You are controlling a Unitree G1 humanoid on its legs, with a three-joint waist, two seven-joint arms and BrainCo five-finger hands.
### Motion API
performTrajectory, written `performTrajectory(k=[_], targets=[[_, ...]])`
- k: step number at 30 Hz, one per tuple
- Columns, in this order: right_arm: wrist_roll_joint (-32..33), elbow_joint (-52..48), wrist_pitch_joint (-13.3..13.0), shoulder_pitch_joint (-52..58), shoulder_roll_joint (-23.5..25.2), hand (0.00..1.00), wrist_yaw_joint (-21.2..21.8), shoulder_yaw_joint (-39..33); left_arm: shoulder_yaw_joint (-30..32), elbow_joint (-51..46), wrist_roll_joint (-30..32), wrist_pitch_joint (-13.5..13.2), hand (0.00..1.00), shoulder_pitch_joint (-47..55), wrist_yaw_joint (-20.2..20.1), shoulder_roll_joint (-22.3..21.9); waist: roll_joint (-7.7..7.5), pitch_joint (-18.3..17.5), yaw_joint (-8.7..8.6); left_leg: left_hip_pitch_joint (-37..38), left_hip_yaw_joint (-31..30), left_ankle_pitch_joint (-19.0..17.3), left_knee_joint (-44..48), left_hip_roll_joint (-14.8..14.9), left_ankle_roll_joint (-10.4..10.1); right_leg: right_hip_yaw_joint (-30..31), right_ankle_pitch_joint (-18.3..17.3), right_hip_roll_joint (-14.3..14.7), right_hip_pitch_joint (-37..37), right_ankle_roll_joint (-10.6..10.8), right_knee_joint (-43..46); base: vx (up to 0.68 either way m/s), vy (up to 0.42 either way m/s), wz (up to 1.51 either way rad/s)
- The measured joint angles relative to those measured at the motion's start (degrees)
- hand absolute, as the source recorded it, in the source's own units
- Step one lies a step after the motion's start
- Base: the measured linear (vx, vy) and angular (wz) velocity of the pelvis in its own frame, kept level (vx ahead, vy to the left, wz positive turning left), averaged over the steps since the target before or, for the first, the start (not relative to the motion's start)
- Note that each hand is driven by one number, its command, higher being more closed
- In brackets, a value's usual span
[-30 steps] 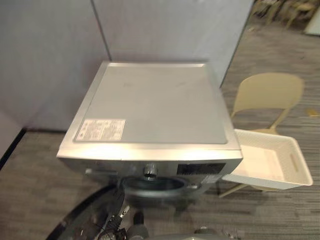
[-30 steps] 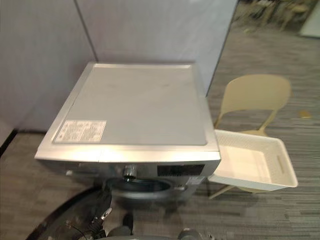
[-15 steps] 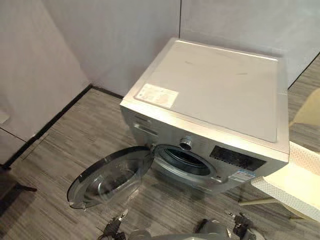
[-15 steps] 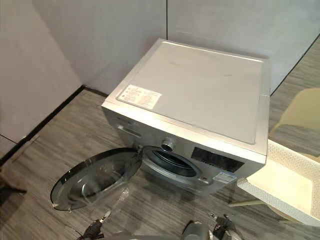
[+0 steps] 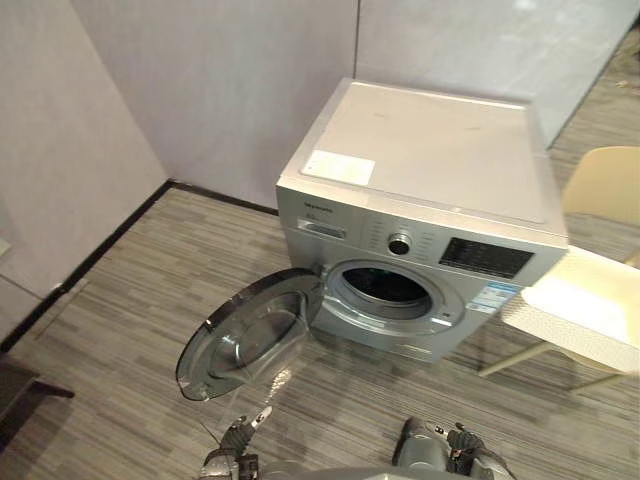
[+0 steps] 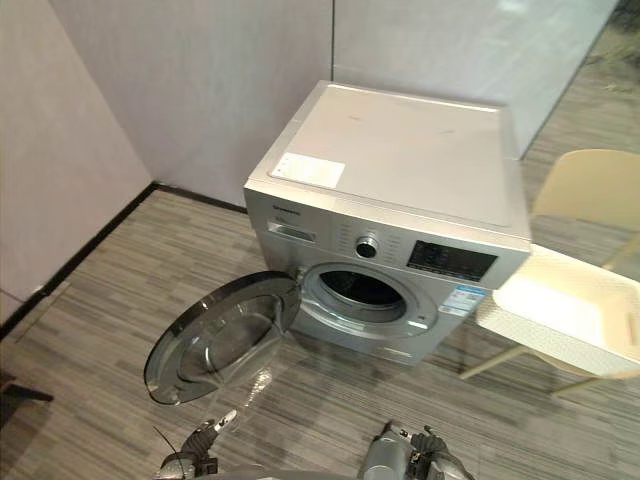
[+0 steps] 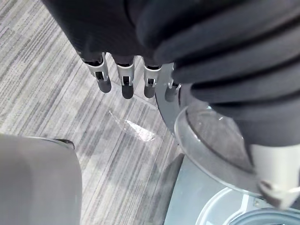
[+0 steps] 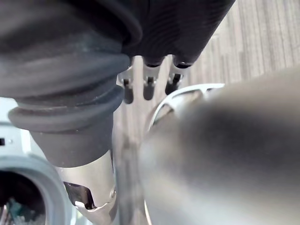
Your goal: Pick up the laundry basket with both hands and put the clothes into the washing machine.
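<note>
— How far along is it, seen from the head?
— The washing machine (image 5: 430, 170) has its door (image 5: 250, 335) swung wide open in front of it. The laundry basket (image 5: 575, 315) sits on a chair (image 5: 605, 185) just right of the machine, and I see no clothes in it. The left hand (image 5: 236, 442) and right hand (image 5: 460, 445) hang low in front of the machine, well apart from the basket.
— And the left wrist camera?
— Fingers (image 7: 123, 82) straight over the floor (image 7: 56, 84) beside the door, holding nothing.
— The right one?
— Fingers (image 8: 147, 86) straight, hand empty. The drum (image 8: 18, 201) has something dark inside, but I can't tell whether it's clothes. I'd guess the loading is done or nearly so, with the door not yet closed.
</note>
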Motion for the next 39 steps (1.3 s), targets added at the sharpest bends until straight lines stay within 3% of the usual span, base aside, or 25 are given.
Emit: performTrajectory(k=[2, 4, 5, 6, 7, 8, 9, 10, 12, 15, 17, 20, 22, 24, 26, 27, 29, 30, 31, 32, 33, 36, 39], targets=[[0.1, 0.2, 0.0, 1.0, 0.7, 0.00, 0.4, 1.2, 0.9, 0.4, 0.0, 0.2, 0.00, 0.1, 0.0, 0.8, -1.78, -0.6, -0.01, -0.7, 0.1, 1.4, -0.6, -0.3, -0.5, 1.8, -5.0, 2.1, 3.0, 2.1, 1.6, -0.16, -0.089, -0.10], [0.2, 0.4, 0.0, 1.9, 0.5, 0.00, 0.5, 1.8, 3.1, 1.2, 0.0, 0.6, 0.00, -0.2, 0.0, 0.8, -2.62, -1.4, -0.10, -1.0, 0.0, 3.1, -2.2, -1.6, -1.0, 2.7, -6.3, 3.7, 4.8, 3.7, -4.2, -0.18, -0.103, -0.11], [0.5, 0.4, -0.1, 2.0, -0.1, 0.00, 0.5, 1.7, 3.8, 1.6, 0.0, 0.9, 0.00, -0.2, 0.0, -0.3, -0.46, -2.7, -0.08, -1.8, -0.2, 3.7, -4.4, -0.1, -1.0, 3.9, -6.7, 6.3, 7.3, 3.4, -12.2, -0.18, -0.140, -0.11], [0.5, 0.6, 0.0, 2.2, 0.0, 0.00, 0.5, 1.8, 4.3, 1.5, -0.1, 0.9, 0.00, 0.2, 0.0, -1.0, -1.28, -3.2, -0.15, -2.9, 0.0, 5.0, -5.0, -0.9, -1.6, 5.4, -9.6, 5.8, 8.3, 0.7, -13.0, -0.15, -0.137, -0.05], [0.5, 0.7, 0.1, 2.4, 0.2, 0.00, 0.5, 2.0, 4.3, 1.4, -0.1, 0.9, 0.00, 0.0, 0.0, -0.8, -2.28, -3.1, -0.02, -3.1, -0.1, 5.5, -5.4, -2.0, -1.7, 5.9, -10.8, 5.5, 9.3, 0.2, -16.0, -0.16, -0.159, 0.10], [0.5, 0.9, 0.4, 2.3, -0.2, 0.00, 0.5, 1.9, 4.3, 1.6, 0.0, 1.0, 0.00, -0.8, 0.1, -1.0, -1.79, -2.8, -0.02, -3.6, -0.5, 6.2, -5.5, -1.7, -2.2, 5.9, -10.3, 6.7, 10.0, -1.1, -19.6, -0.15, -0.099, -0.02], [0.5, 0.7, 0.3, 2.2, -0.8, 0.00, 0.5, 2.0, 4.2, 1.0, -0.1, 1.0, 0.00, -0.4, 0.0, -2.6, 0.35, -4.0, 0.56, -4.9, -1.4, 7.0, -6.3, -0.8, -2.5, 6.2, -6.8, 9.0, 10.2, -2.2, -25.0, -0.14, -0.088, -0.19], [0.5, 0.7, 0.2, 1.9, -0.9, 0.00, 0.5, 2.1, 4.3, 1.0, -0.2, 1.0, 0.00, -0.4, 0.0, -3.2, 0.86, -4.3, 1.36, -5.3, -1.2, 7.8, -6.5, -0.2, -2.8, 6.9, -5.6, 9.9, 10.1, -2.4, -26.6, -0.10, -0.044, -0.43], [0.5, 0.6, 0.1, 0.6, -0.6, 0.00, 0.5, 3.3, 4.1, 0.9, -1.3, 0.9, 0.00, -0.5, 0.1, -3.4, 1.02, -4.3, 1.63, -6.1, -1.3, 8.9, -7.0, 1.3, -3.5, 7.3, -2.5, 12.1, 11.0, -3.5, -31.2, -0.09, -0.090, -0.28], [0.5, 0.6, -0.7, 0.6, -0.7, 0.00, 0.4, 3.3, 3.0, -0.5, -3.2, 0.8, 0.00, -0.6, 0.4, -3.4, 0.67, -4.1, 1.61, -6.9, -2.4, 9.1, -6.1, 1.7, -3.7, 6.6, -1.8, 12.8, 11.3, -4.0, -32.5, -0.05, -0.053, 0.07], [0.5, 0.3, -1.0, 0.8, -1.2, 0.00, 0.3, 3.4, 1.3, -3.1, -4.1, 0.7, 0.00, -0.6, 0.7, -3.4, 1.00, -2.6, 1.67, -7.6, -3.2, 9.1, -4.2, 1.6, -3.7, 5.9, -1.8, 12.6, 12.0, -3.9, -32.4, -0.02, 0.002, 0.27], [0.6, -0.7, -1.6, 1.1, -2.7, 0.00, -0.1, 3.3, -1.4, -15.7, -6.8, 0.7, 0.00, -0.2, 1.9, -4.3, 2.40, 0.4, 2.04, -9.4, -4.8, 9.0, -0.7, 0.4, -3.8, 4.2, -2.5, 11.1, 11.8, -3.6, -30.2, -0.05, 0.058, 0.34], [0.6, -1.4, -1.6, 1.2, -3.8, 0.00, -0.7, 3.0, -1.9, -30.4, -7.7, 0.3, 0.00, 2.2, 2.7, -4.7, 3.33, 0.9, 2.27, -10.2, -6.0, 10.7, 1.0, -1.6, -5.9, 3.8, -3.0, 8.8, 11.7, -3.3, -28.9, -0.05, 0.070, 0.19], [0.9, -2.6, -2.0, 1.5, -4.4, 0.00, -0.9, 2.7, -1.4, -40.9, -8.4, -0.8, 0.00, 3.2, 2.9, -4.3, 2.73, 1.2, 2.47, -10.9, -6.5, 12.6, 1.5, -2.6, -5.5, 3.4, -2.7, 6.5, 11.5, -3.2, -28.8, -0.02, 0.074, 0.07], [1.2, -4.6, -2.1, 1.9, -4.6, 0.00, -1.1, 1.6, 1.1, -47.7, -9.1, -1.6, 0.00, 3.0, 3.1, -4.3, 3.82, 0.8, 2.26, -12.8, -5.7, 10.3, 6.8, -1.4, -3.1, 3.5, -2.1, 5.3, 10.7, -2.8, -28.1, -0.01, 0.106, 0.02], [1.2, -4.9, -2.2, 2.0, -4.9, 0.00, -1.1, 0.7, 3.0, -50.2, -9.1, -1.9, 0.00, 2.7, 3.7, -4.2, 3.97, 0.8, 1.57, -12.6, -5.7, 10.2, 8.1, -0.3, -2.9, 3.5, -1.9, 4.8, 10.7, -2.4, -27.9, -0.01, 0.135, 0.02], [1.3, -5.1, -2.2, 3.3, -5.0, 0.00, -0.9, 0.0, 5.9, -54.8, -9.1, -2.0, 0.00, 1.1, 4.7, -3.5, 5.05, 0.1, 1.43, -10.2, -6.2, 10.3, 4.3, 2.1, -3.9, 3.4, -0.8, 4.6, 10.9, -0.8, -29.1, 0.00, 0.189, 0.05], [1.3, -5.8, -2.1, 4.6, -5.3, 0.00, -0.9, -1.7, 6.3, -56.0, -9.1, -2.0, 0.00, -0.4, 5.3, -2.9, 6.52, -0.9, 1.16, -8.3, -6.6, 9.5, -0.9, 2.1, -5.0, 2.8, 0.3, 4.5, 11.1, 0.4, -30.7, 0.00, 0.305, 0.29], [1.3, -6.0, -2.0, 5.2, -5.4, 0.00, -0.9, -2.6, 6.4, -56.2, -9.1, -2.0, 0.00, -1.5, 5.3, -2.4, 6.90, -1.1, 0.49, -7.7, -6.7, 9.5, -3.4, 1.8, -5.0, 1.9, 1.0, 4.3, 11.4, 1.0, -31.7, -0.01, 0.338, 0.65], [1.5, -6.0, -1.8, 5.9, -4.7, 0.00, -0.8, -3.9, 6.4, -57.1, -9.0, -2.0, 0.00, -3.5, 5.9, -1.2, 6.91, -1.1, -0.52, -7.2, -7.5, 9.7, -7.1, 0.8, -4.8, 0.2, 2.2, 3.6, 12.0, 1.8, -33.5, -0.01, 0.264, 0.51], [1.6, -6.0, -1.7, 6.1, -3.3, 0.00, -0.8, -4.1, 6.6, -58.5, -8.9, -2.0, 0.00, -4.4, 6.5, 0.4, 5.53, -0.8, -0.18, -7.1, -7.1, 10.4, -7.7, -0.6, -4.0, 0.2, 3.6, 2.7, 12.2, 2.6, -34.9, -0.04, 0.166, 0.28], [1.8, -6.2, -1.6, 7.0, -1.6, 0.00, -0.7, -4.0, 7.2, -63.1, -8.7, -2.1, 0.00, -4.0, 7.7, 3.0, 3.87, -1.7, 0.04, -6.8, -5.6, 11.1, -9.1, -3.3, -2.7, 0.8, 6.0, 0.4, 12.8, 4.1, -38.2, -0.06, 0.168, -0.05], [1.6, -6.9, -1.6, 6.8, -1.5, 0.00, 0.5, -3.5, 7.5, -64.5, -8.8, -3.7, 0.00, -4.0, 7.6, 4.5, 4.01, -1.9, 0.07, -7.1, -3.9, 11.5, -10.7, -4.6, -1.9, 2.4, 7.6, -0.5, 11.9, 4.1, -40.7, -0.07, 0.088, -0.23]])
